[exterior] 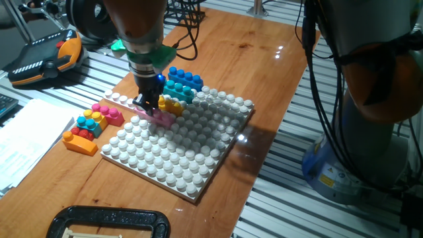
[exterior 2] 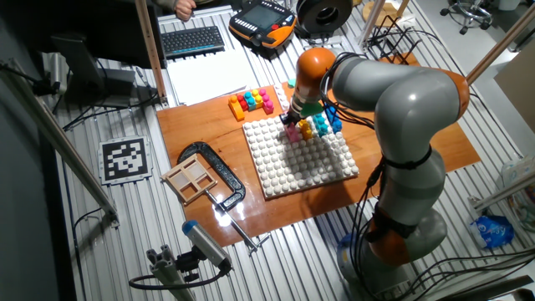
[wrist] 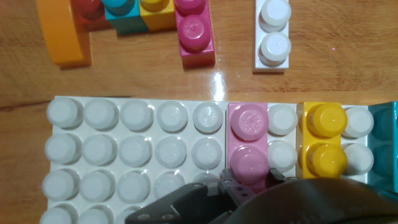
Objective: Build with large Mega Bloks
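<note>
A light pink Mega Blok [wrist: 249, 140] sits on the white studded baseplate [wrist: 124, 149], along its far edge; it also shows in both fixed views [exterior: 160, 118]. My gripper [wrist: 249, 182] stands right over its near end with a finger on each side, closed on it [exterior: 147, 106]. Beside it on the plate are a yellow brick [wrist: 323, 140] [exterior: 170, 104], a cyan brick [exterior: 178, 89] and a dark blue brick [exterior: 185, 76]. In one fixed view the gripper [exterior 2: 292, 124] is at the plate's far edge.
Off the plate lie a loose pile of a magenta brick [exterior: 109, 114], cyan and yellow bricks [exterior: 89, 122] and an orange piece [exterior: 79, 143], plus a long white brick [wrist: 273, 34]. A black clamp [exterior 2: 213, 171] and a teach pendant [exterior: 46, 56] lie nearby.
</note>
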You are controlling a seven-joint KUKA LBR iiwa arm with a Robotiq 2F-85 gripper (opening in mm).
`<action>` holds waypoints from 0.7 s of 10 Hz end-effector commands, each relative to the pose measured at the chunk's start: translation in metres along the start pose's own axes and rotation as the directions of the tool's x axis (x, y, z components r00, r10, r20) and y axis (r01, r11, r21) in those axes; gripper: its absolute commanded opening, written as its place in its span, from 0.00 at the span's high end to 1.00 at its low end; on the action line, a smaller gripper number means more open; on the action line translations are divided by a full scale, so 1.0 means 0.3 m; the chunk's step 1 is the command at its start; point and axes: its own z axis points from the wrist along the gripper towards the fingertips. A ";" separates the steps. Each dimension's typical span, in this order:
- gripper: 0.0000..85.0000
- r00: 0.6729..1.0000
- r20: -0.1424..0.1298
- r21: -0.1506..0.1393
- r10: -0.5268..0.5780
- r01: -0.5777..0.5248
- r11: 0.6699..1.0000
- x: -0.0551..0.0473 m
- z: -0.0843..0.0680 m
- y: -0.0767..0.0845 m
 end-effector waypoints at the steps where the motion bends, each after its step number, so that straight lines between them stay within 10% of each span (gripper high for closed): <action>1: 1.00 1.000 0.001 -0.001 0.001 -0.001 1.000 0.002 0.007 0.002; 7: 1.00 1.000 0.014 -0.015 0.005 -0.005 1.000 0.006 0.042 0.011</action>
